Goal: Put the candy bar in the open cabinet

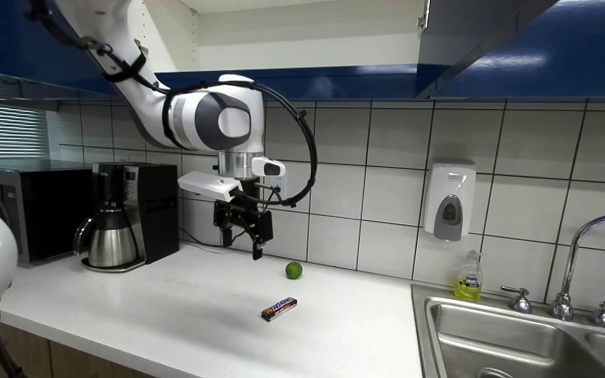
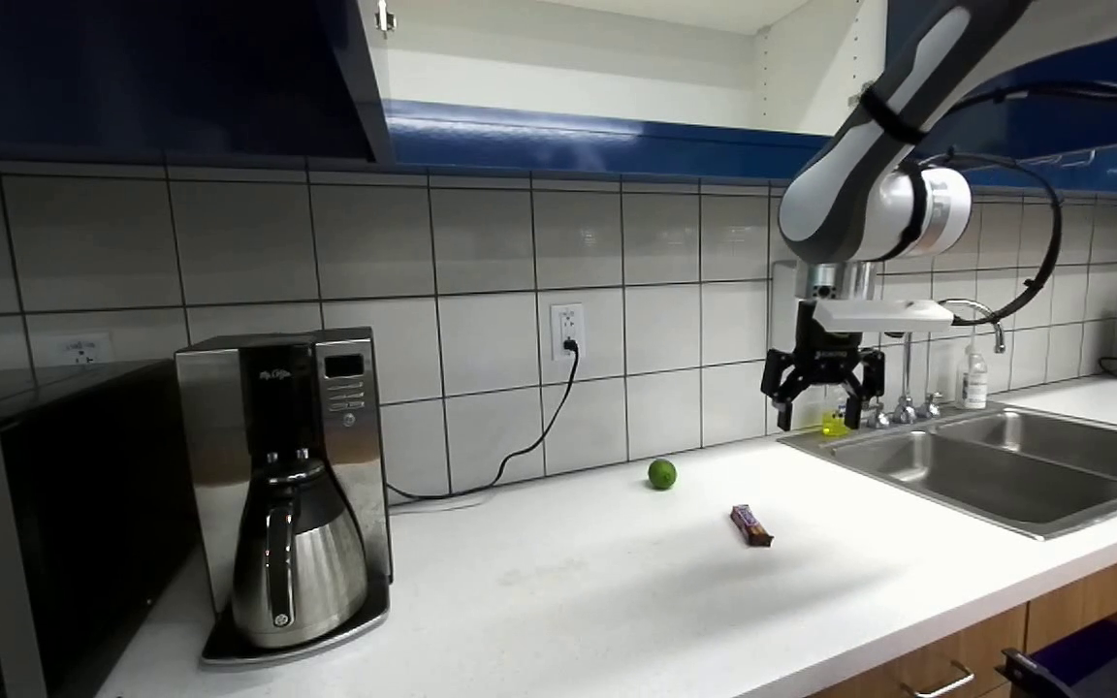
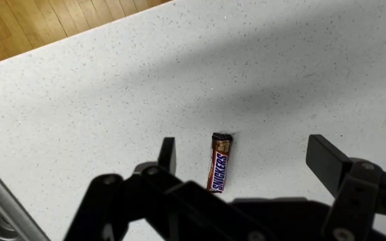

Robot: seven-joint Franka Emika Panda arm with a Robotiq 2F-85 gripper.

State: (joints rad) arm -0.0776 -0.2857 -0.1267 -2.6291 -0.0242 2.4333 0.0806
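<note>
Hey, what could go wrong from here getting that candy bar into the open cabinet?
The hand is open and, in the wrist view, the candy bar appears nearer one fingertip, so closing might nudge or twist it. Nearby on the counter, the small green lime could roll if bumped. The open cabinet is overhead, with a blue band along its lower front that the hand might knock on the way in.

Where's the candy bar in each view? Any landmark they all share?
In an exterior view: candy bar low, slightly left of centre.
In an exterior view: candy bar below and right of centre.
Wrist view: candy bar in lower half, slightly right of centre.
Shared landmark: sink, lower right in both exterior views, lower left in wrist view.
</note>
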